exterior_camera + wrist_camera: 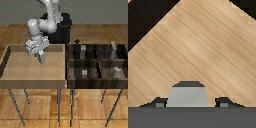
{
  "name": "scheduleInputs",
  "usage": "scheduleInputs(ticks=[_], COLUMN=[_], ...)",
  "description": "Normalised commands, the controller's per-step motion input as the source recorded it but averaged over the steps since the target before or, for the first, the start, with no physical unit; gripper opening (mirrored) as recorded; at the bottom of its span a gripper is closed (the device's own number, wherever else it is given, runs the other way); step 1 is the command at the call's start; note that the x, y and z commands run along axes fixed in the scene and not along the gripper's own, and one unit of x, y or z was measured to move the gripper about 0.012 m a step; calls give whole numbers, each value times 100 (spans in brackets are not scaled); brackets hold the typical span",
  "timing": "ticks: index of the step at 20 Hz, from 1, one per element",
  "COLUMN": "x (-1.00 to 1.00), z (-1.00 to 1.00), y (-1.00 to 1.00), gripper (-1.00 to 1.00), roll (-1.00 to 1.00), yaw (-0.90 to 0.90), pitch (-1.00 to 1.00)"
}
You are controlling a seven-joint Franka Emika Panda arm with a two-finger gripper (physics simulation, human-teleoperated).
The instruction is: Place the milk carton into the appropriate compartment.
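Gripping a pale grey box, apparently the milk carton (188,95), the gripper (40,57) hangs over the light wooden tray (10,75) on the exterior view's left. In the wrist view the carton sits between the two fingertips (159,103), bare wood beneath it. The dark compartmented bin (69,70) lies toward the exterior view's right, so the carry likely runs that way. A taller grey box (113,48) stands in a far compartment.

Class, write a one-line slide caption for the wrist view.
Pale-grey milk carton between the gripper fingers, above a light wooden bin floor.
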Motion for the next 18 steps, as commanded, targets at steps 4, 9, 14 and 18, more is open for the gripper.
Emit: scheduleInputs(ticks=[4,9,14,18], x=[0,0,0,0], z=[0,80,100,100], y=[0,0,0,0], gripper=[-100,-100,-100,-100], roll=[0,0,0,0], yaw=[0,0,0,0], pitch=[0,0,0,0])
